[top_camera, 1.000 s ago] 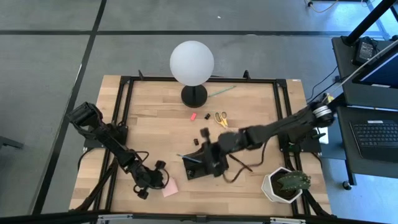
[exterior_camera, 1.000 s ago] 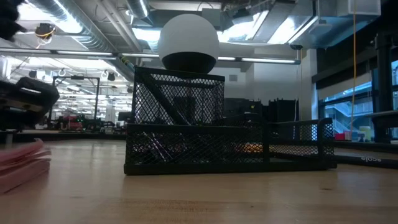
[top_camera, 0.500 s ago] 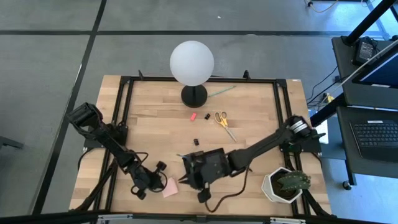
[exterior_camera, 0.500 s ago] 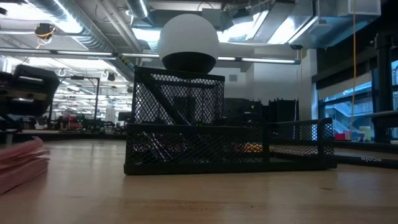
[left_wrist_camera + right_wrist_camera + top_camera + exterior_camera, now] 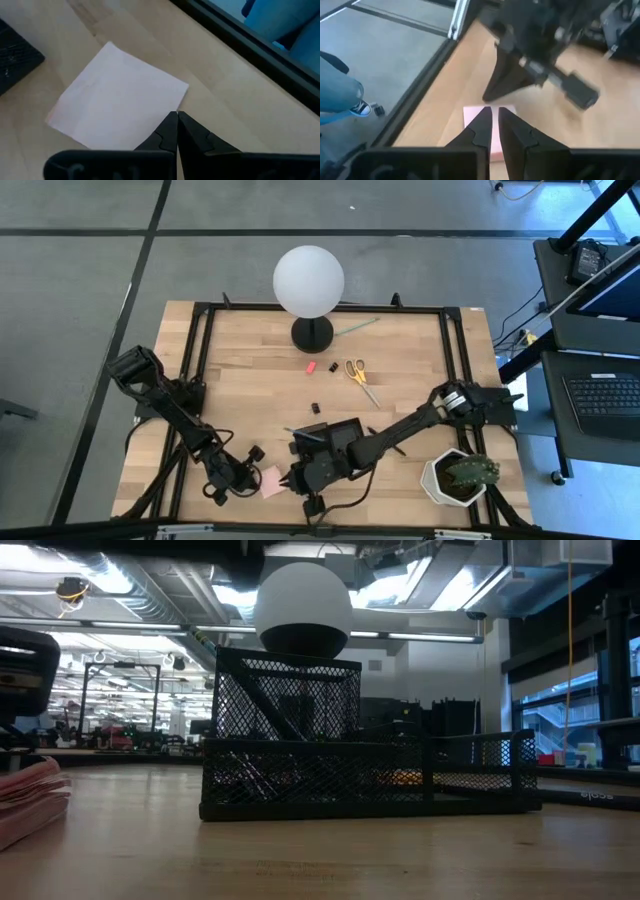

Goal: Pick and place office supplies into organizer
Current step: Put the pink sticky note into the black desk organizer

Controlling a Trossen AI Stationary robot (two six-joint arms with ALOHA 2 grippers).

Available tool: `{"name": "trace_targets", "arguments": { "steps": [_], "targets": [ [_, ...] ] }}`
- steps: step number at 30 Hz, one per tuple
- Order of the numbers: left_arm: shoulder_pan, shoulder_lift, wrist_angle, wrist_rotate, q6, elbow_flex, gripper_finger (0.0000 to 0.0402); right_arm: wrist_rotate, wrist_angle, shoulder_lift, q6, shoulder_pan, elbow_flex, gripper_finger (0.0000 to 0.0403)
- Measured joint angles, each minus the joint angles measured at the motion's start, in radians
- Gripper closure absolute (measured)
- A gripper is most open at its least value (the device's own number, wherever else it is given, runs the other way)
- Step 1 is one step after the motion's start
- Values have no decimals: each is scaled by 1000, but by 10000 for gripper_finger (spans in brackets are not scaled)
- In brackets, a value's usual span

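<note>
Scissors (image 5: pixel 356 371), a pink eraser (image 5: pixel 310 366) and a binder clip (image 5: pixel 315 408) are lying loose mid-table while both nearly closed, empty grippers, left (image 5: pixel 250 477) and right (image 5: pixel 300 482), are flanking the pink sticky-note pad (image 5: pixel 272 481) lower centre, beside the black mesh organizer (image 5: pixel 328 436).

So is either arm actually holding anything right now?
No. Both grippers, left and right, have shut, empty jaws beside the pink sticky-note pad.
</note>
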Motion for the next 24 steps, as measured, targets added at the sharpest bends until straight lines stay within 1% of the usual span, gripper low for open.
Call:
{"name": "trace_targets", "arguments": {
  "steps": [8,15,20,24],
  "targets": [
    [2,-1,-10,-17,82,1,400,6,17,65,72,-2,2,366],
    [3,-1,-39,-18,67,2,399,8,88,90,64,-3,4,366],
    [3,-4,-73,-63,68,4,400,5,80,93,57,-8,5,366],
    [3,-4,-72,-65,65,4,399,6,69,93,57,-12,5,366]
  ]
}}
